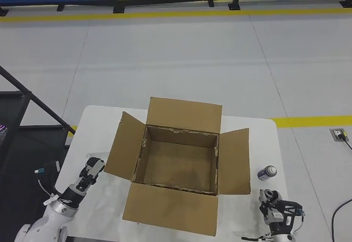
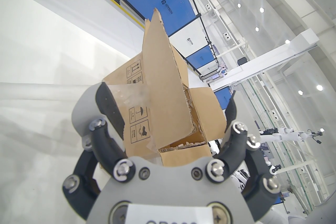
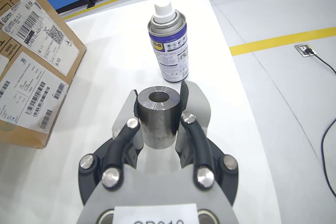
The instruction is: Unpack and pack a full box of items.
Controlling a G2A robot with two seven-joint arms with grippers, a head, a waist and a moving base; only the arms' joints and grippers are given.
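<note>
An open cardboard box with its four flaps spread stands in the middle of the white table; its inside looks empty from above. A blue spray can stands upright to the right of the box. My right gripper sits near the table's front right corner, just in front of the can, and is shut on a dark metal cylinder with a hole in its top. My left gripper is open at the front left, facing the box and apart from it.
A black frame stands close to the table's left side. The labelled side of the box is beside my right gripper. The table's right edge runs just past the can. A floor socket with a cable lies off to the right.
</note>
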